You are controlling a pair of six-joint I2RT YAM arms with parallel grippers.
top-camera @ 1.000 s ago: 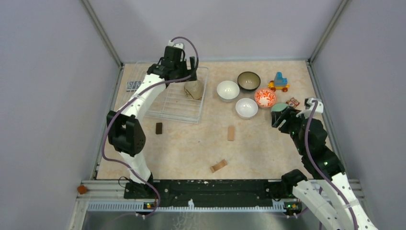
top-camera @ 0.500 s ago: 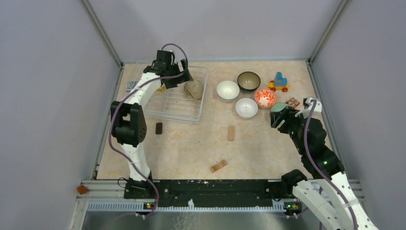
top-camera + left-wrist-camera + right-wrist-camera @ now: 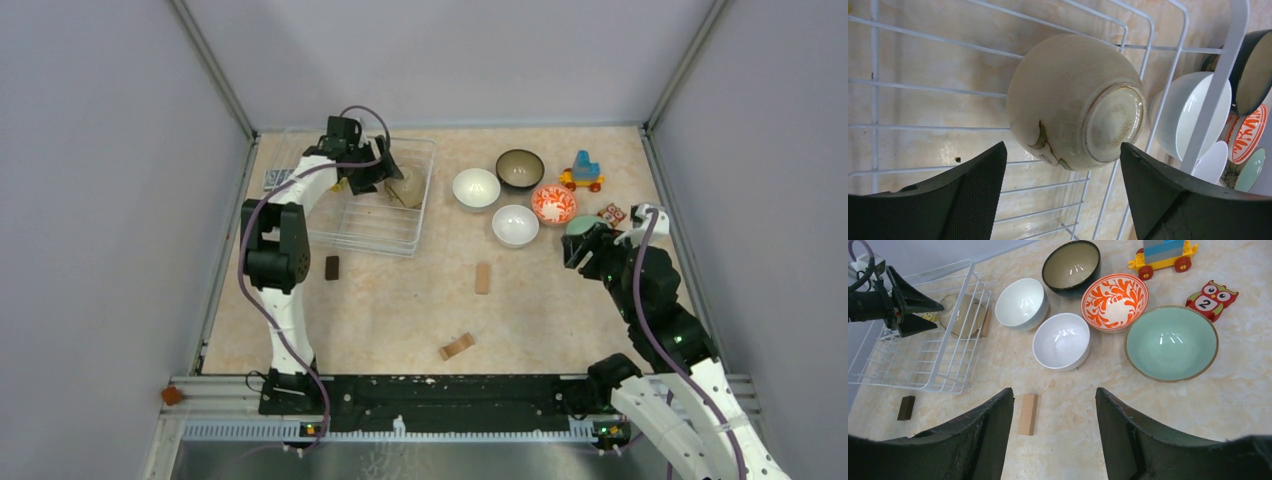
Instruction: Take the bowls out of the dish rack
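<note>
The right arm (image 3: 652,287) hides most of the pale-green bowl (image 3: 577,224).

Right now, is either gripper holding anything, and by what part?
Nothing is held. The left gripper is open, facing the tan ceramic bowl in the silver wire dish rack; the right gripper is open, empty.

The left arm (image 3: 272,255) rises from its base at the near edge of the surface (image 3: 400,300), runs up the left side and bends right near the far-left corner. The left pincer (image 3: 384,172) points rightward, jaws spread wide. The right arm (image 3: 665,310) stands folded along the right edge. The right pincer (image 3: 578,243) is aimed far-left, jaws likewise apart.
</note>
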